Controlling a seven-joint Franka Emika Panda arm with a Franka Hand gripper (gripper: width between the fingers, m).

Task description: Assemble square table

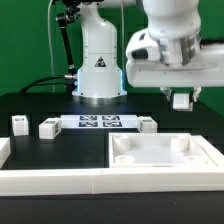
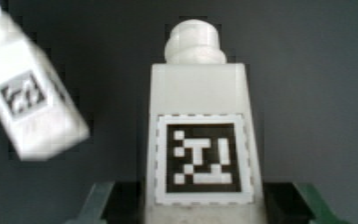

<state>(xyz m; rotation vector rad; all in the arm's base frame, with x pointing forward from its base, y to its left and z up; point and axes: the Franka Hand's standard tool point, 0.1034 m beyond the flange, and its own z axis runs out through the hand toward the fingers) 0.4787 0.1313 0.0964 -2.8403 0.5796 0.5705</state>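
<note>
My gripper hangs above the table at the exterior view's right, beyond the far edge of the square table top, a white slab with a raised rim and corner holes. It is shut on a white leg, which stands between the dark fingers with its tag facing the wrist camera and its round peg pointing away. The wrist view shows a second leg lying tilted on the black table beyond. In the exterior view, three legs lie on the table.
The marker board lies flat in front of the robot's base. A long low white border wall runs along the near edge, against the slab's near side.
</note>
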